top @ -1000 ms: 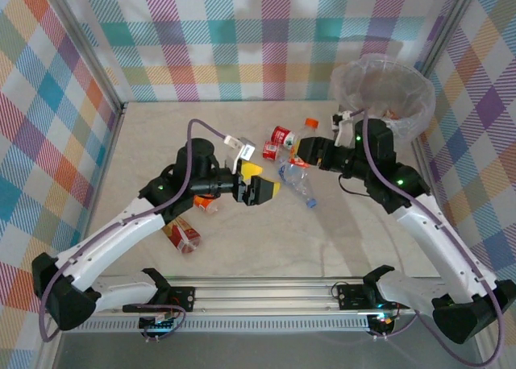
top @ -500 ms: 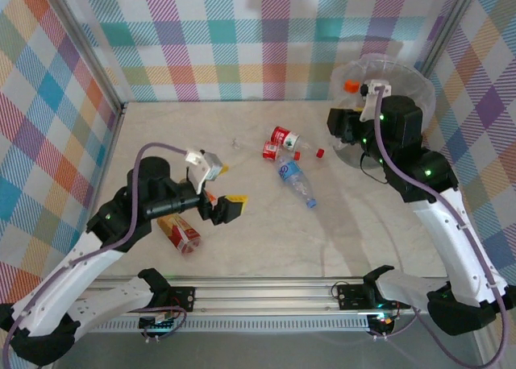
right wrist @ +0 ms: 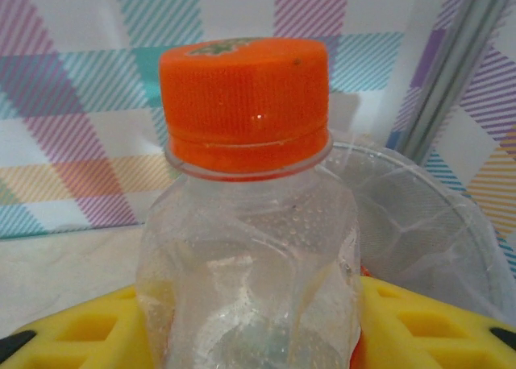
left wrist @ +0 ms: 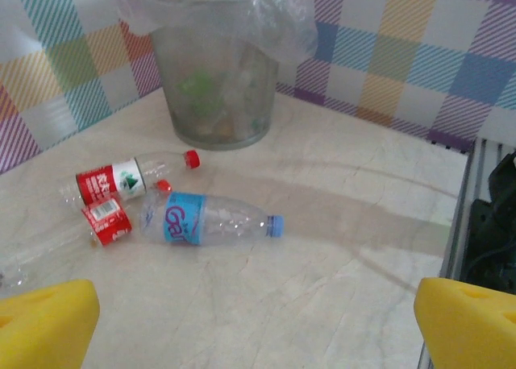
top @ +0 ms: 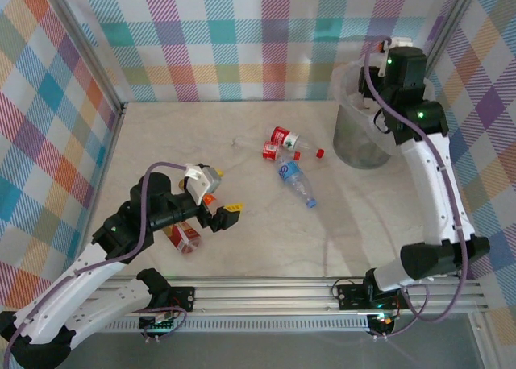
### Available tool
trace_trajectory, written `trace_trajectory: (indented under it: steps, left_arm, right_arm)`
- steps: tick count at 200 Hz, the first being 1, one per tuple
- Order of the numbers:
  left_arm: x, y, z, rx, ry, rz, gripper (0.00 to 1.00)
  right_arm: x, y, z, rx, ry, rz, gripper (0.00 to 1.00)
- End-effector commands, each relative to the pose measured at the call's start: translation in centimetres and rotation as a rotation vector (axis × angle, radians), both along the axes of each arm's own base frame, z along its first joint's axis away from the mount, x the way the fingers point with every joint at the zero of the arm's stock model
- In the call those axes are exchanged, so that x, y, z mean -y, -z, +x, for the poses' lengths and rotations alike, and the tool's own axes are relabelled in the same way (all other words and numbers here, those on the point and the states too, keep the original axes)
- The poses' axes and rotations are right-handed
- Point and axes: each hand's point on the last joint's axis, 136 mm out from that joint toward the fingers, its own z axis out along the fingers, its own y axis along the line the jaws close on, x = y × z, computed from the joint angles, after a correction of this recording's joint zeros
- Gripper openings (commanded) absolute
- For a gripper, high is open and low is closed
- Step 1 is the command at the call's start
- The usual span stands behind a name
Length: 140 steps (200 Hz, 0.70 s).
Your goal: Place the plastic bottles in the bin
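My right gripper (right wrist: 250, 321) is shut on a clear bottle with an orange cap (right wrist: 246, 91), held upright over the back of the grey bag-lined bin (top: 359, 139); the bin rim (right wrist: 419, 216) lies just behind the bottle. My left gripper (top: 219, 212) hangs open and empty over the near-left table, its yellow fingers (left wrist: 44, 321) wide apart. Ahead of it lie a blue-labelled bottle (left wrist: 201, 218), a red-labelled bottle with a red cap (left wrist: 121, 180) and a clear one with a red label (left wrist: 105, 222). Another red-labelled bottle (top: 184, 236) lies beside the left arm. The bin (left wrist: 214, 79) holds several bottles.
A second red cap (top: 320, 152) sits on another red-labelled bottle. An orange object (top: 208, 200) lies under the left wrist. Checked walls enclose the table; a metal rail (top: 274, 292) runs along the near edge.
The right arm has carried the orange-capped bottle up from the middle of the table to above the bin. The left arm has pulled back to the near left, its gripper still open.
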Motion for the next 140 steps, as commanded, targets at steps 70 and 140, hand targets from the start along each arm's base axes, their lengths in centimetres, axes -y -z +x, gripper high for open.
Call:
trace_trajectory:
  steps: [70,140]
  left_arm:
    - [-0.4,1.0,1.1,0.009,-0.048,0.024,1.0]
    - [0.3,2.1,1.3,-0.055,-0.026,0.047,1.0]
  right_arm:
    - [7.9,6.6,5.9,-0.244,0.189,0.157,0.52]
    - [13.0,12.3,4.8,-0.36,0.337,0.158,0.56]
